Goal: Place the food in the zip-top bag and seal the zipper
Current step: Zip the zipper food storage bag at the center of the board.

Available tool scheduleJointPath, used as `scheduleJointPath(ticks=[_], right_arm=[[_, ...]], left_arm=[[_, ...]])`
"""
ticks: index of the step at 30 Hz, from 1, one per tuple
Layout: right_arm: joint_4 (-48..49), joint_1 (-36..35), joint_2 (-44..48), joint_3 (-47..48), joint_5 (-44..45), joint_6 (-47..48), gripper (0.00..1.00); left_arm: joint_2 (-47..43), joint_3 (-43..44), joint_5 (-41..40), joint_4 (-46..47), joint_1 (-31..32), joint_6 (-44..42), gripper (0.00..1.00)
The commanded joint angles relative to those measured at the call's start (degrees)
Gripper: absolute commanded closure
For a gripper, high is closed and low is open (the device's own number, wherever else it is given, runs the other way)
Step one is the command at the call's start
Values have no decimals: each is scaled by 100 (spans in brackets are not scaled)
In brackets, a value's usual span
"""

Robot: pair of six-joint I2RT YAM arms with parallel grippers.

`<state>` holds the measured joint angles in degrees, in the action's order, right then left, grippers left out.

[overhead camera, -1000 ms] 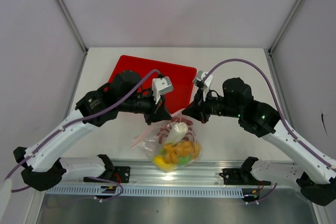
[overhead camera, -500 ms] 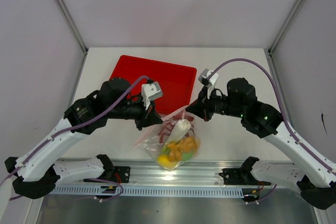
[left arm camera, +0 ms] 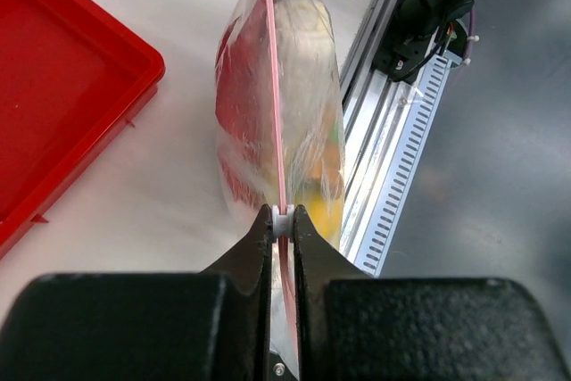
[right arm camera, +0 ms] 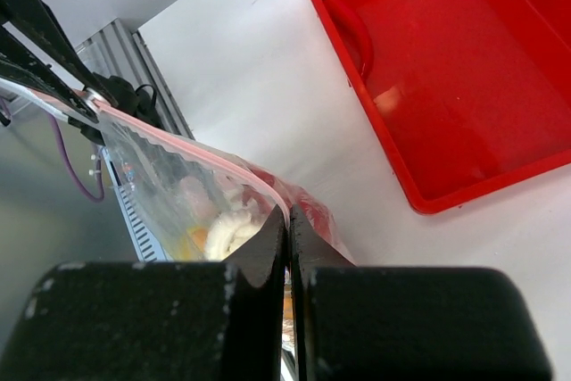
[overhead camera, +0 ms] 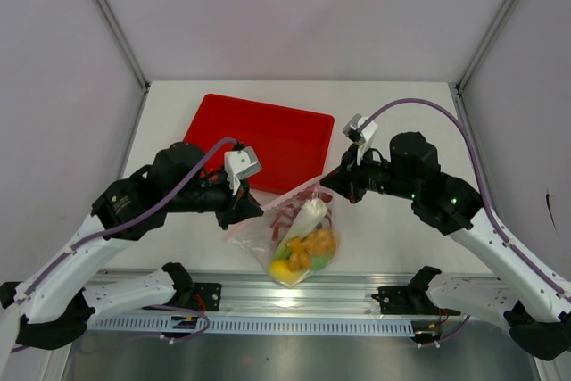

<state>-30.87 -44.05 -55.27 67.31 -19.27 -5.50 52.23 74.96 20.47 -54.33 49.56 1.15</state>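
Observation:
The clear zip-top bag (overhead camera: 299,231) hangs between my two grippers, just above the table's near edge. Inside it is the food (overhead camera: 305,247): a white stalk, yellow and orange pieces, a green one and red chillies. The pink zipper (left arm camera: 274,122) runs straight away from my left gripper (left arm camera: 282,219), which is shut on the small white slider partway along the strip. My right gripper (right arm camera: 287,217) is shut on the bag's opposite top corner, right at the zipper (right arm camera: 192,142). From above, the left gripper (overhead camera: 252,211) and right gripper (overhead camera: 328,183) hold the mouth stretched between them.
The red tray (overhead camera: 268,131) lies behind the bag; a curved red piece like a chilli (right arm camera: 353,31) and a small pale bit (right arm camera: 388,100) lie in it. The metal rail (overhead camera: 357,296) with both arm bases runs along the near edge below the bag.
My left gripper has slid leftward and nearer along the bag's mouth, away from the right gripper. The bag has swung slightly with it. The right gripper has barely shifted.

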Motion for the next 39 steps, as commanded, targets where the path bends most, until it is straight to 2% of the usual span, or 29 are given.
scheduleJointPath(ticks=[1,21,39], right_arm=[[275,151,139,10,397,5,100],[327,257,165,-60,389,-48,100],[354,336,165,-86,310,-65,100]], left_arm=[[-222,-25,-87,-359,-61,114,91],[-1170,-385,-438,-948,-61,693,89],[-1399,-377,-658,-1203,-61,834,85]])
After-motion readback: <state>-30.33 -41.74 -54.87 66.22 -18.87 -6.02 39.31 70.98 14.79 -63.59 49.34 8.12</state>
